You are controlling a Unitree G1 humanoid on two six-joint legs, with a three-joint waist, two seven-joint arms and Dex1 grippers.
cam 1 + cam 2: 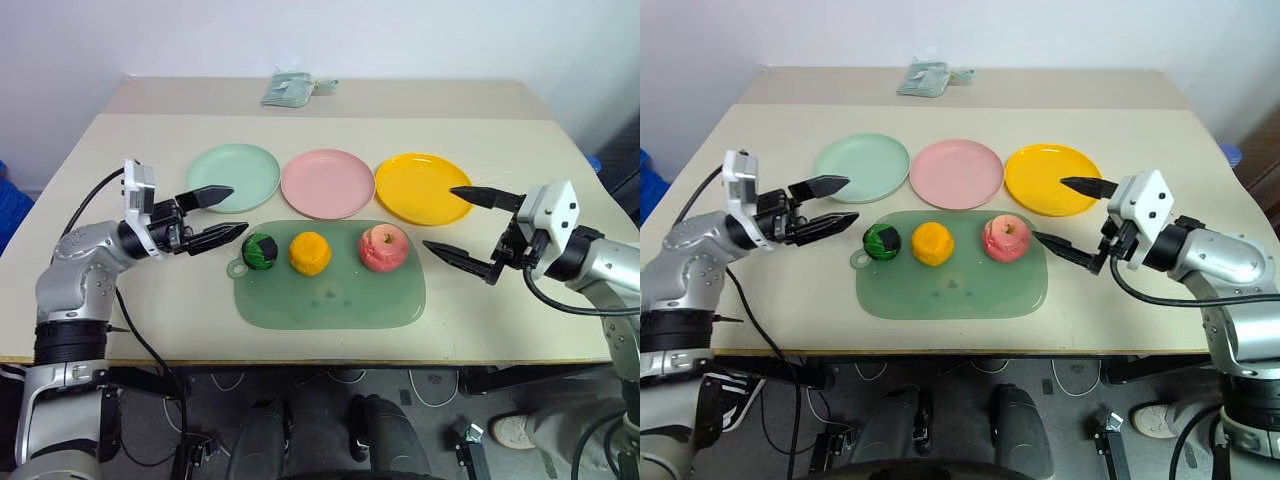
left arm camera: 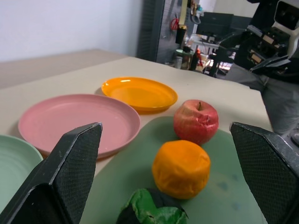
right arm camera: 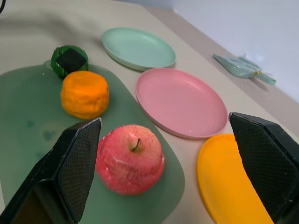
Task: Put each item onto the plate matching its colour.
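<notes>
Flanking the mat (image 1: 330, 295), left pincer (image 1: 222, 212) and right pincer (image 1: 456, 222) gape wide, holding nothing.

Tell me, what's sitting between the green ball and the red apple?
The orange fruit sits between the green ball and the apple, all three in a row on the green mat, seen clearly from the head camera.

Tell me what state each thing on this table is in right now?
green and black ball: on the mat
orange fruit: on the mat
apple: upright on the mat
green mat: flat
green plate: empty
pink plate: empty
yellow plate: empty
left gripper: open, empty
right gripper: open, empty
</notes>
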